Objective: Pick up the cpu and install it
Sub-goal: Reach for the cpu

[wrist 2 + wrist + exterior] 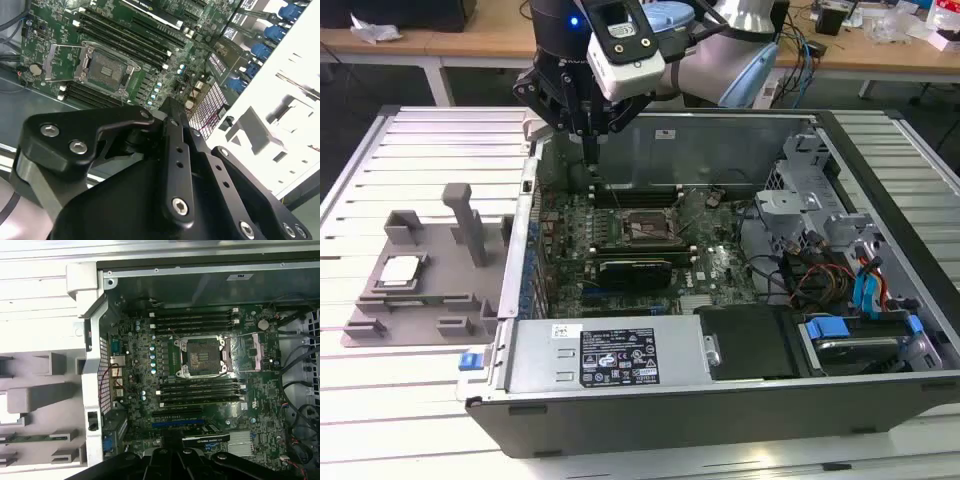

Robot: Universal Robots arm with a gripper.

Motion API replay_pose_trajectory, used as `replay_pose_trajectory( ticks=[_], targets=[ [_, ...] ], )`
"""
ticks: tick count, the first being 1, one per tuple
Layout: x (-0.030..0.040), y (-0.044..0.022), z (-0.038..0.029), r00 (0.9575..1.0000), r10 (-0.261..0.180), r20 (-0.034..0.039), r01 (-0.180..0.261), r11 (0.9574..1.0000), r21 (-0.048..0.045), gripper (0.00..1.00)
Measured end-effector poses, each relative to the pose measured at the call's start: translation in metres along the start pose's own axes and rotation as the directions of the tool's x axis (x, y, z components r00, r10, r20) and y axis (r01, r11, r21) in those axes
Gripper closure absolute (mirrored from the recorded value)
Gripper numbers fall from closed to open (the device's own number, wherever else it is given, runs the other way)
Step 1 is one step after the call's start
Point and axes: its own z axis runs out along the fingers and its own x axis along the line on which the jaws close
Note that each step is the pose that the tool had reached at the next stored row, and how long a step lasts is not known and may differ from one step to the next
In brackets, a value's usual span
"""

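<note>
The arm (740, 60) reaches in from the far side and bends over the back corner of the open computer case (720, 400), wrist pointing straight down. The gripper (591, 155) hangs above the motherboard (715, 260), near the case wall on the exterior view's left, well clear of the board. Its jaws are pressed together, tapering to one narrow tip with nothing between them, and in both wrist views the black fingers (172, 150) meet the same way. The cpu (400, 272) lies flat in the grey plastic tray (430, 300) outside the case, on the exterior view's left, well apart from the gripper. The cpu socket (202, 356) sits in the middle of the board, its metal bracket swung open, with memory slots (195, 319) on either side. A graphics card (635, 268) lies just beside it, and the power supply (610, 355) runs along the near edge. Case and tray rest on a white slatted table (400, 140). Wooden desks (880, 55) with cables and clutter line the room behind.
</note>
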Motion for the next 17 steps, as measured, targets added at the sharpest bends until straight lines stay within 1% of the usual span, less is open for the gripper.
replay_pose_trajectory(
  ticks=[11,17],
  targets=[
    [0.0002,0.0000,0.0000,1.0000,0.000,0.0001,0.000,1.0000,-0.0001,0.89],
    [0.0052,-0.0004,-0.0002,1.0000,0.000,0.0000,0.000,1.0000,0.0000,0.89]
  ],
)
